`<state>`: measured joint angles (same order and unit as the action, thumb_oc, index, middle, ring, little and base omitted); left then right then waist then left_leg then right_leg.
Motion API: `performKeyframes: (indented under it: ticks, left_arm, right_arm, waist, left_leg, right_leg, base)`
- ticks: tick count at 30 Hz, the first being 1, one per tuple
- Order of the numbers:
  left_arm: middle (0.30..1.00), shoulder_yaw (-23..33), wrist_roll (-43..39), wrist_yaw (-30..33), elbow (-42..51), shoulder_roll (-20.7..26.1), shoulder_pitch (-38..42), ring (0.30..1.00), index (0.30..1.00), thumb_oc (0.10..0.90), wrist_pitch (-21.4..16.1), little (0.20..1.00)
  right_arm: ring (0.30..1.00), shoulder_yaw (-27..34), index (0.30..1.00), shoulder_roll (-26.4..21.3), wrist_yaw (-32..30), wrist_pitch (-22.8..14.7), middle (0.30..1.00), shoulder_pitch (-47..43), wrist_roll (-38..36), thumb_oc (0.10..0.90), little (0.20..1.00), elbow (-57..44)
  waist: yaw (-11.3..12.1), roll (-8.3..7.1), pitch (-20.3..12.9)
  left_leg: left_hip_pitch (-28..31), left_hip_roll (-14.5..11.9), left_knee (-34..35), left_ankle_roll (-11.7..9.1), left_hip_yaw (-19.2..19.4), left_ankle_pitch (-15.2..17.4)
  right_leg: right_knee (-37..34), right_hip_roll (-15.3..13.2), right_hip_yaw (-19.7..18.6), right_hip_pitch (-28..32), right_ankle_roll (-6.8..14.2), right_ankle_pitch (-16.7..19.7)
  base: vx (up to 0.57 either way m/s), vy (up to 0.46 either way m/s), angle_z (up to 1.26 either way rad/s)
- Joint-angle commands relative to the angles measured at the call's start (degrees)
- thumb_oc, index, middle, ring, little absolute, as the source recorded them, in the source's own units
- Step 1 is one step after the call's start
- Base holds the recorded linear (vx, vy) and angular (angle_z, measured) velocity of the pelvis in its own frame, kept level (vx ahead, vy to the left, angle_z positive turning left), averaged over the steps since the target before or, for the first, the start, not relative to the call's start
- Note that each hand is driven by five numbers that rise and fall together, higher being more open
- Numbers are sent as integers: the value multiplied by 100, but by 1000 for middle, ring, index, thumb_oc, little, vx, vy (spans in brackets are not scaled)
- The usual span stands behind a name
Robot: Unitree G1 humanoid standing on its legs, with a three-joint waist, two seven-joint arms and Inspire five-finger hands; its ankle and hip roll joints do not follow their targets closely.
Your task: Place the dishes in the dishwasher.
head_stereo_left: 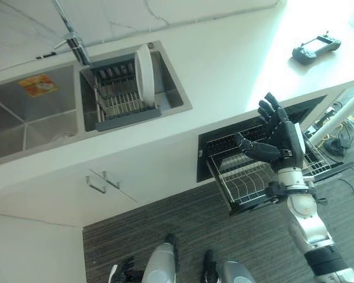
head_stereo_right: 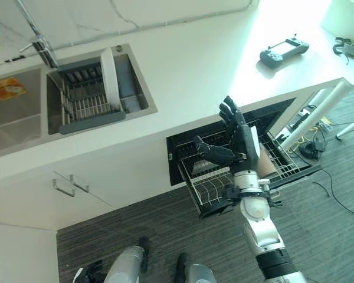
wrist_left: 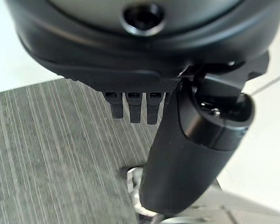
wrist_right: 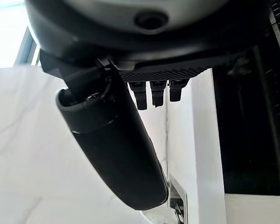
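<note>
A white plate (head_stereo_left: 144, 71) stands on edge in the dark drying rack (head_stereo_left: 121, 97) inside the right sink basin. Below the counter the dishwasher is open, and its wire rack (head_stereo_left: 242, 180) is pulled out over the floor. My right hand (head_stereo_left: 280, 132) is raised in front of that rack with straight fingers and an outstretched thumb (wrist_right: 112, 140), holding nothing. My left hand (wrist_left: 191, 140) hangs low over the grey floor near the view's bottom (head_stereo_left: 125, 272), fingers straight and empty.
A faucet (head_stereo_left: 71, 35) rises behind the sink, and the left basin (head_stereo_left: 23, 118) holds an orange sticker. A grey remote controller (head_stereo_left: 315, 47) lies on the counter at the far right. Cabinet handles (head_stereo_left: 103, 180) sit under the sink. A white leg (head_stereo_left: 342, 115) slants beside the dishwasher.
</note>
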<state>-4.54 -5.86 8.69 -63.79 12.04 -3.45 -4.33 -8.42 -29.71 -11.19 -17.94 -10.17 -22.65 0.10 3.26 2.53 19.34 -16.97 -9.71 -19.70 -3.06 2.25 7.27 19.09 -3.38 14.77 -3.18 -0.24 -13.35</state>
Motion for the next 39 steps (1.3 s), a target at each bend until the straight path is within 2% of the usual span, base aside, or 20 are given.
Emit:
performKeyframes:
  ticks: [1, 2, 3, 4, 5, 6, 7, 9, 14, 16, 28, 31, 35, 36, 37, 39]
  left_arm:
    - [900, -142, 338, 470, 195, 143, -178, 900, 900, 800, 104, 900]
    - [900, -147, 603, 543, 163, 207, -161, 900, 900, 800, 148, 900]
    - [900, -232, 388, 672, 161, 266, -127, 900, 900, 800, 177, 900]
    - [900, -171, 209, 689, 209, 314, -61, 900, 900, 800, 206, 900]
    - [900, -74, 32, 656, 287, 399, -19, 900, 900, 800, 219, 900]
    - [900, -28, -17, 693, 416, 441, 27, 900, 900, 800, 302, 900]
    - [900, -74, -250, 745, 369, 428, 47, 900, 900, 800, 251, 900]
    - [900, -129, 31, 802, 222, 288, 26, 900, 900, 800, 133, 900]
    - [900, -174, -162, 945, 172, 169, 0, 900, 900, 800, 266, 900]
    - [900, -153, -138, 975, 163, 143, -15, 900, 900, 800, 321, 900]
    - [900, -194, 56, 960, 44, 110, -209, 900, 900, 800, 363, 900]
    - [900, -212, 72, 954, 44, 110, -236, 900, 900, 800, 367, 900]
    - [900, -235, 94, 942, 66, 117, -274, 900, 900, 800, 352, 900]
    - [900, -235, 102, 935, 73, 123, -277, 900, 900, 800, 346, 900]
    - [900, -229, 113, 919, 81, 131, -278, 900, 900, 800, 337, 900]
    - [900, -228, 129, 900, 113, 145, -288, 900, 900, 800, 322, 900]
  right_arm:
    - [900, 408, 900, 66, -204, -554, 900, -224, 127, 800, 900, -846]
    - [900, 386, 900, 173, -331, -628, 900, -136, 214, 800, 900, -915]
    - [900, 337, 900, 206, -224, -643, 900, -172, 143, 800, 900, -896]
    - [900, 284, 900, 168, -126, -647, 900, -308, 45, 800, 900, -854]
    - [900, 252, 900, 157, 63, -620, 900, -425, 5, 800, 900, -859]
    - [900, 268, 900, 90, 45, -717, 900, -422, -27, 800, 900, -811]
    - [900, 179, 900, 84, -114, -787, 900, -545, 11, 800, 900, -678]
    - [900, 166, 900, 127, -286, -707, 900, -570, 117, 800, 900, -662]
    - [900, 190, 900, 73, -324, -666, 900, -574, 105, 800, 900, -746]
    - [900, 241, 900, 57, -382, -592, 900, -531, 59, 800, 900, -816]
    - [900, 419, 900, 29, -656, -703, 900, -242, -14, 800, 900, -863]
    - [900, 429, 900, 21, -640, -633, 900, -203, -85, 800, 900, -880]
    - [900, 422, 900, 28, -533, -313, 900, -153, -327, 800, 900, -799]
    - [406, 419, 406, 19, -468, -220, 406, -164, -312, 471, 406, -773]
    - [300, 404, 300, 5, -438, -136, 300, -183, -294, 400, 300, -743]
    - [300, 378, 300, -24, -281, 161, 300, -189, -315, 400, 300, -692]
  waist:
    - [133, 59, -229]
    - [117, 30, -236]
    - [80, 85, -227]
    - [54, 103, -173]
    - [-37, 84, -40]
    - [23, -15, -51]
    - [66, -62, -43]
    - [72, -80, -109]
    - [53, -80, -175]
    - [57, -93, -225]
    - [49, -93, -362]
    - [43, -100, -380]
    - [31, -117, -407]
    - [34, -119, -409]
    - [37, -121, -409]
    - [36, -124, -417]
  left_leg:
    - [688, 691, 251, 415, -12, 332]
    - [744, 965, 251, 674, -125, 452]
    - [788, 972, 251, 705, -187, 453]
    - [815, 933, 251, 647, -183, 466]
    - [929, 932, 251, 699, -104, 577]
    - [840, 945, 251, 635, -70, 518]
    - [762, 837, 251, 546, 25, 427]
    - [726, 695, 251, 411, 57, 414]
    - [663, 555, 251, 266, 43, 336]
    - [678, 562, 251, 245, 22, 357]
    - [836, 565, 251, 241, 5, 452]
    - [848, 564, 251, 237, 7, 469]
    - [882, 549, 251, 225, 18, 486]
    - [885, 547, 251, 221, 17, 489]
    - [888, 542, 251, 216, 17, 490]
    - [893, 534, 251, 205, 17, 488]
  right_leg:
    - [-190, -400, 137, 630, 286, -269]
    - [839, -479, 67, 466, 469, 61]
    - [683, -473, 0, 188, 429, 130]
    - [-115, -369, -7, 88, 418, 183]
    - [-190, -440, -276, -375, 509, 631]
    - [-190, -416, -273, -391, 501, 280]
    - [-190, -440, -145, -379, 489, 244]
    - [-190, -450, -65, -315, 463, 144]
    - [-190, -460, -29, -269, 414, 59]
    - [-190, -461, -24, -231, 413, 27]
    - [-190, -462, -23, -68, 400, -53]
    - [-190, -460, -30, -60, 398, -66]
    - [-190, -450, -37, -28, 392, -82]
    - [-190, -450, -35, -23, 392, -86]
    - [-190, -452, -30, -20, 391, -89]
    - [-190, -460, -22, -12, 392, -92]
  base:
    - [401, 509, 12]
    - [296, 346, 11]
    - [199, 205, -6]
    - [15, 22, -13]
    - [-39, -224, -24]
    - [-26, -333, 5]
    - [31, -405, 40]
    - [89, -227, 68]
    - [73, -62, 27]
    - [117, -44, -3]
    - [76, -12, -1]
    - [16, -16, 0]
    - [4, -8, 0]
    - [0, 0, 0]
    - [0, 0, 0]
    - [0, 0, 0]
